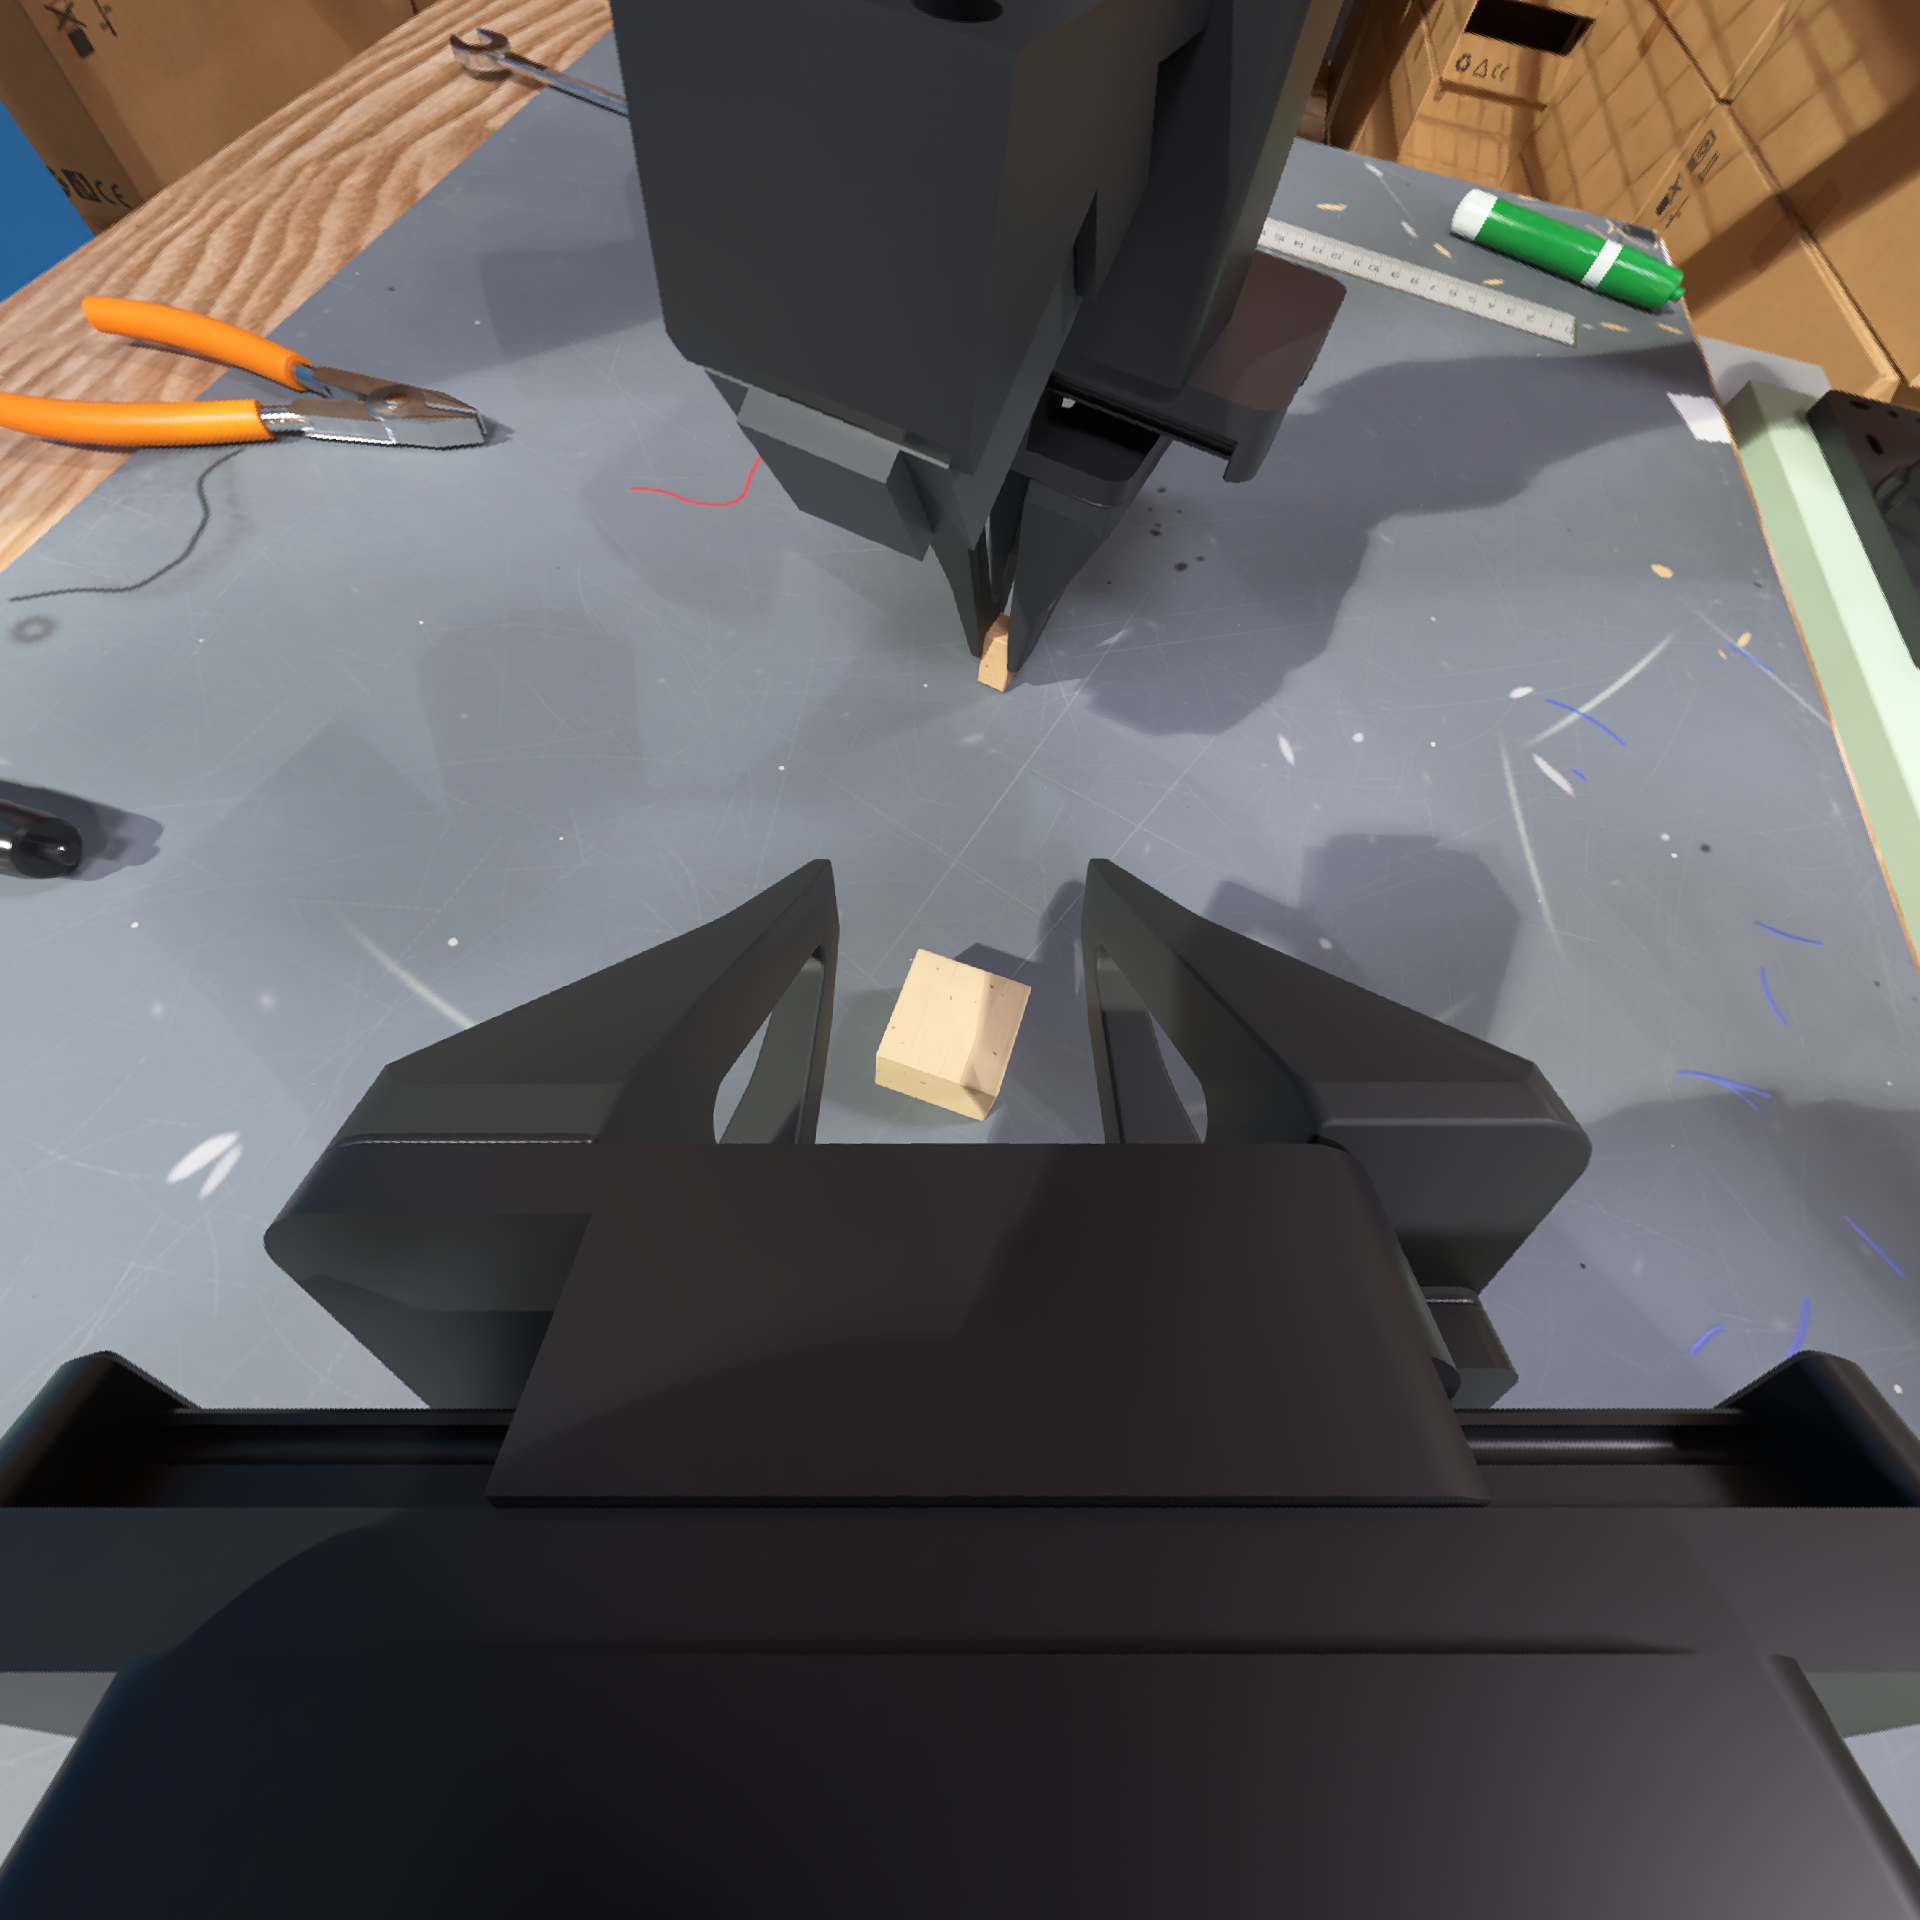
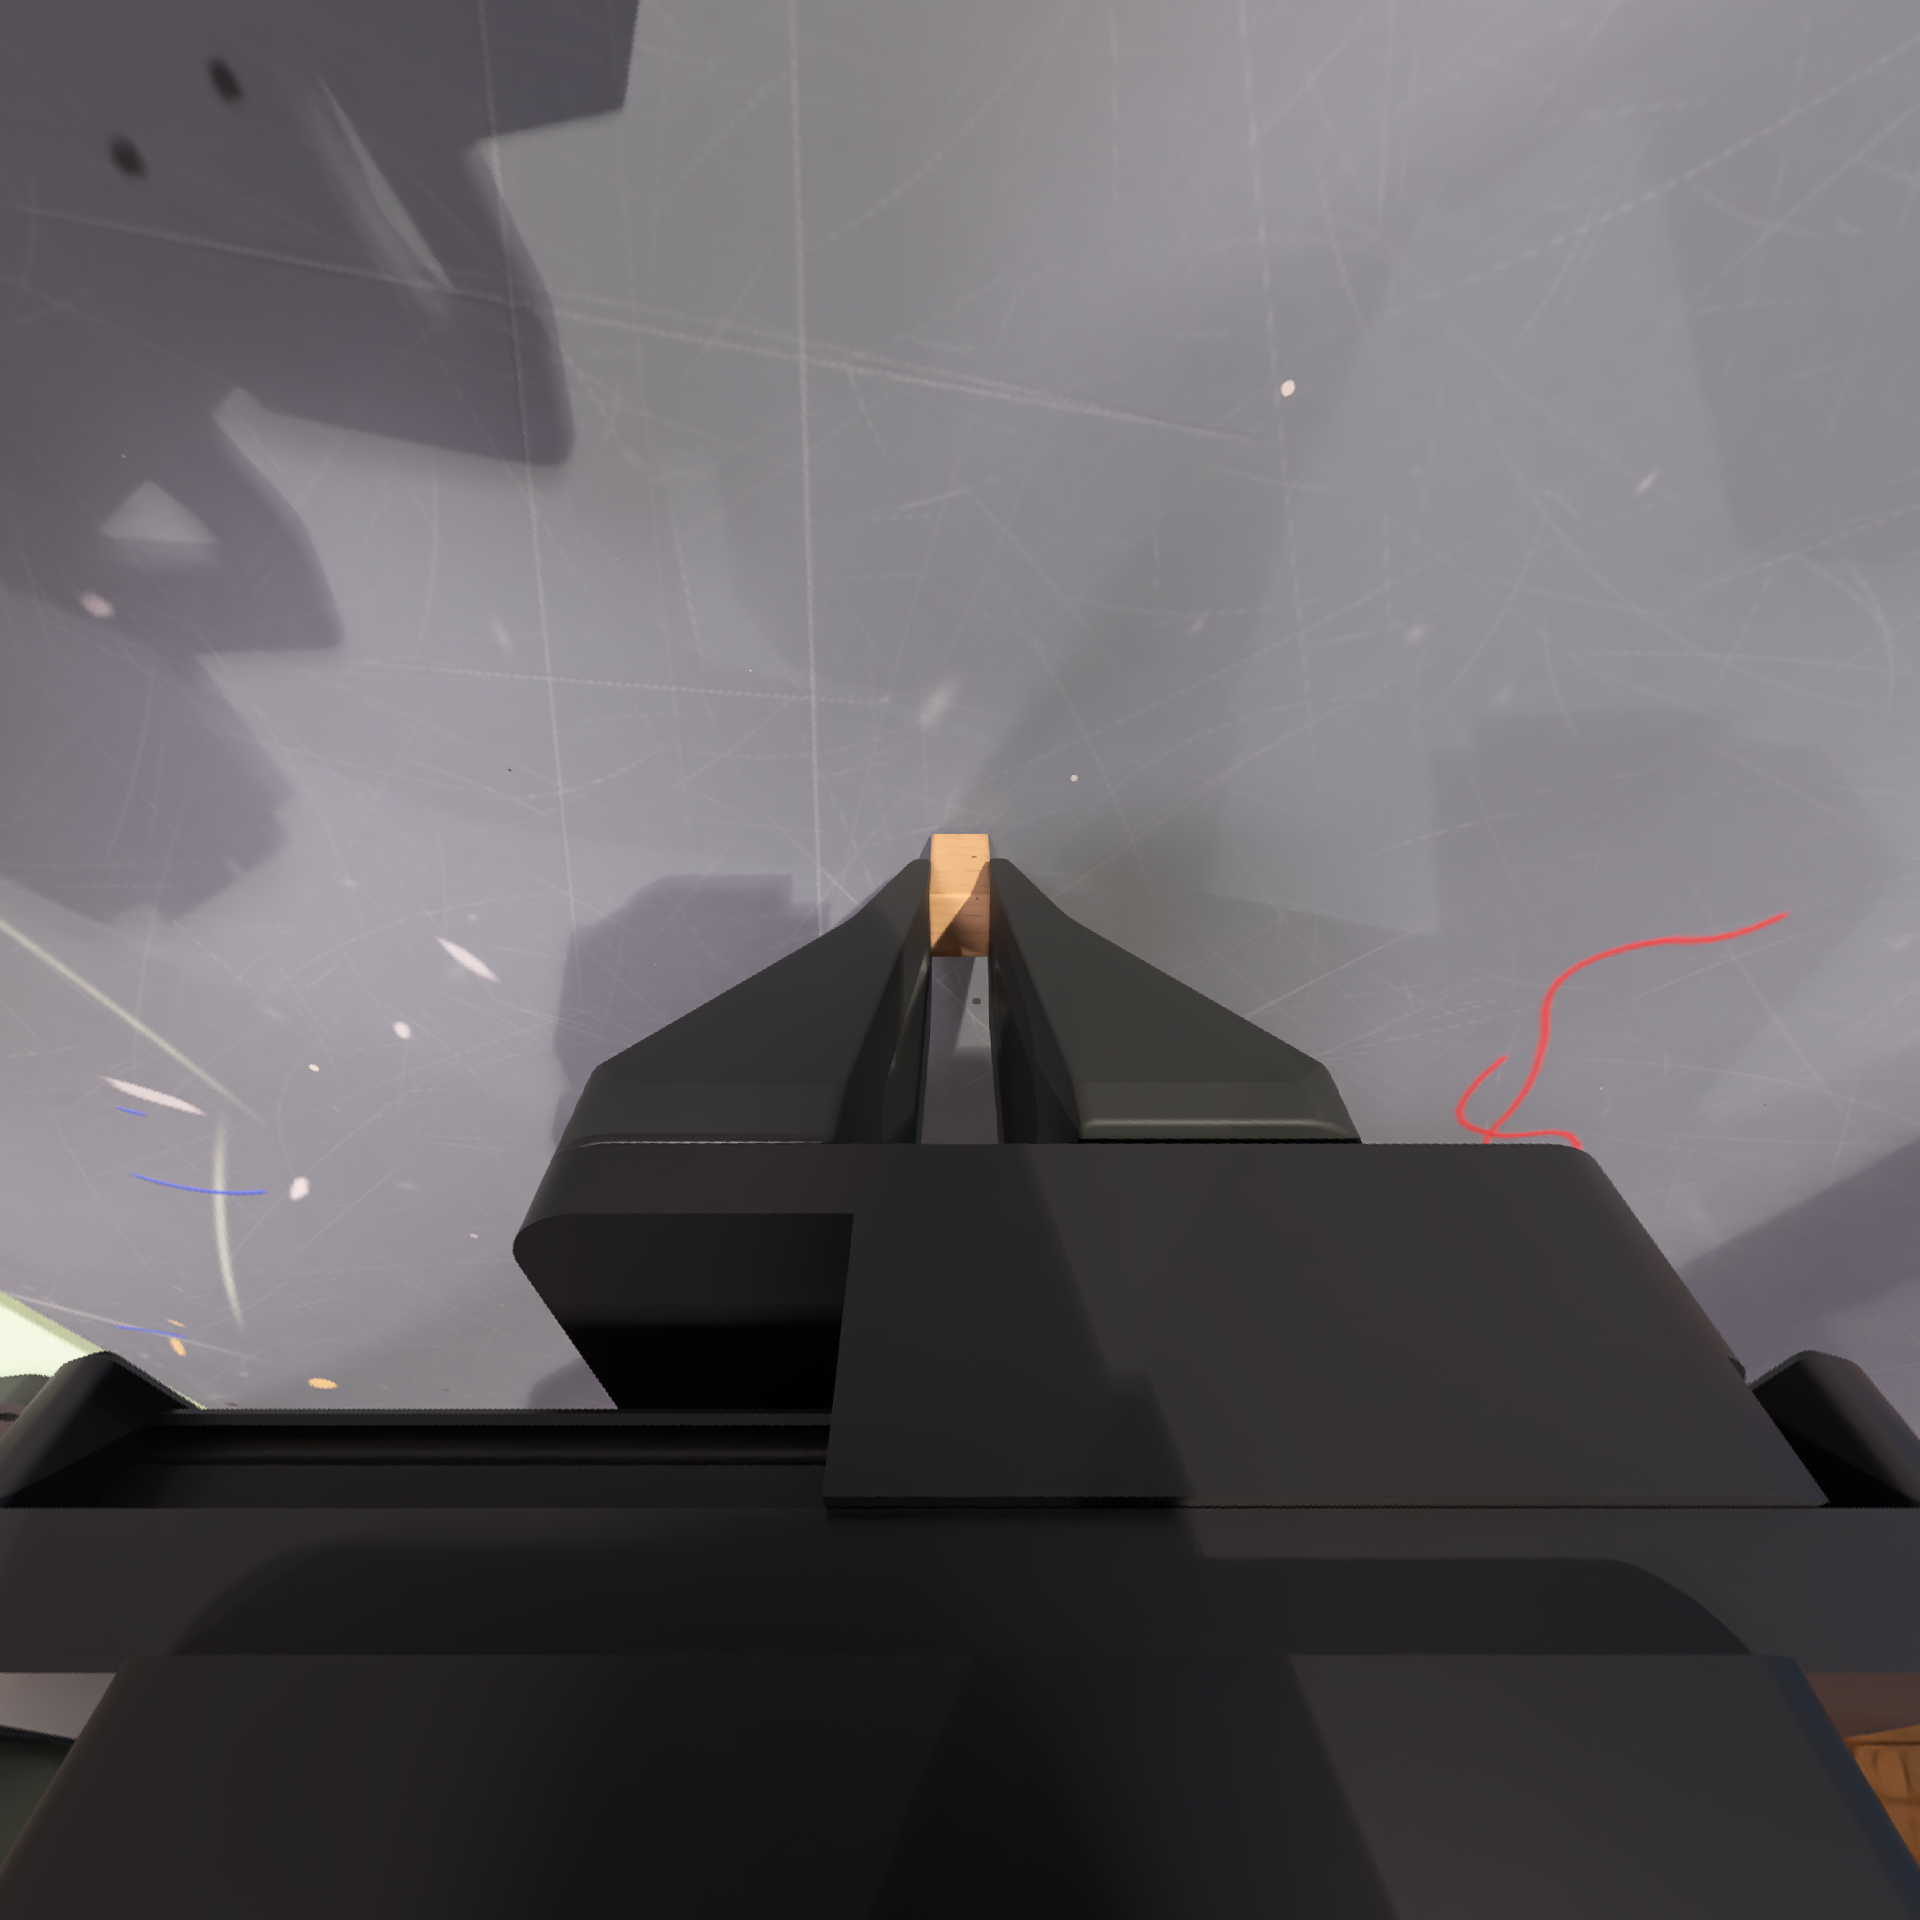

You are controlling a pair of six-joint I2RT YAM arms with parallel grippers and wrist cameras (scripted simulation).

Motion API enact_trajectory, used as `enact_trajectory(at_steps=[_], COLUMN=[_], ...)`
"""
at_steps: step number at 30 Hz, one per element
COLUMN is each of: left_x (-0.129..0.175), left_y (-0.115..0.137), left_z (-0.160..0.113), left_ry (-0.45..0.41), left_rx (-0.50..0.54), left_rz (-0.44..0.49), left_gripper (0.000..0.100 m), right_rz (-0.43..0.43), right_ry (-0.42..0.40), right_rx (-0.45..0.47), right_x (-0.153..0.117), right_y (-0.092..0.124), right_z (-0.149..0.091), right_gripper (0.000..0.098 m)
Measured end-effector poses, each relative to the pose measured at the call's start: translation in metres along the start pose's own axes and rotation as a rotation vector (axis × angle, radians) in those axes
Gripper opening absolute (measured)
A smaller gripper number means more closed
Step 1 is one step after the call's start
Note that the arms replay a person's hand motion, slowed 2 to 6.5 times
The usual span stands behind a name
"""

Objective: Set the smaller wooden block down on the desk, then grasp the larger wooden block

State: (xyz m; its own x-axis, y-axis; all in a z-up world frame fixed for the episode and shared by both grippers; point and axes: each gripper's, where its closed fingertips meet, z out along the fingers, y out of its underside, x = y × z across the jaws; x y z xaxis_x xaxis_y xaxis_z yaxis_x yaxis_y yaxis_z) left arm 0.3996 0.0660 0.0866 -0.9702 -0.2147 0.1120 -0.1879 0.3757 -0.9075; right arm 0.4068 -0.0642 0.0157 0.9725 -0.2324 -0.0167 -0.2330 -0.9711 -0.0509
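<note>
Right gripper [image 2: 961, 883] clamped on smaller wooden block [image 2: 960, 894], low over grey surface [image 1: 623, 831]. Left gripper [image 1: 958, 883] spread apart around larger wooden block [image 1: 953, 1034] resting there. Likely light, rigid, smooth-faced; best pinched across flat opposite sides.

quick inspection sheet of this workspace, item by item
surface: grey desk, scratched and flecked.
job's things: smaller wooden block pinched in the right claw; larger wooden block on the desk.
clutter: orange pliers, wrench, ruler, green marker.
grippers: left claw open around the larger block, not touching.
cables: red wire, black wire.
surroundings: cardboard boxes.
</note>
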Motion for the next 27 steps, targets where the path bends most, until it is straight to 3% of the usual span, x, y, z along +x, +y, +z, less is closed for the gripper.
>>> enact_trajectory(at_steps=[21, 27], left_x=[0.011, 0.013], left_y=[0.013, 0.013], left_z=[0.013, 0.015], left_ry=[-0.033, -0.031], left_rx=[-0.067, -0.064], left_rz=[0.067, 0.071], left_gripper=[0.043, 0.044], right_rz=[0.046, 0.054], right_ry=[-0.003, -0.009], right_rx=[-0.014, 0.010], right_x=[-0.002, -0.004], right_y=[-0.003, -0.006], right_z=[0.001, 0.001], right_gripper=[0.0093, 0.0162])
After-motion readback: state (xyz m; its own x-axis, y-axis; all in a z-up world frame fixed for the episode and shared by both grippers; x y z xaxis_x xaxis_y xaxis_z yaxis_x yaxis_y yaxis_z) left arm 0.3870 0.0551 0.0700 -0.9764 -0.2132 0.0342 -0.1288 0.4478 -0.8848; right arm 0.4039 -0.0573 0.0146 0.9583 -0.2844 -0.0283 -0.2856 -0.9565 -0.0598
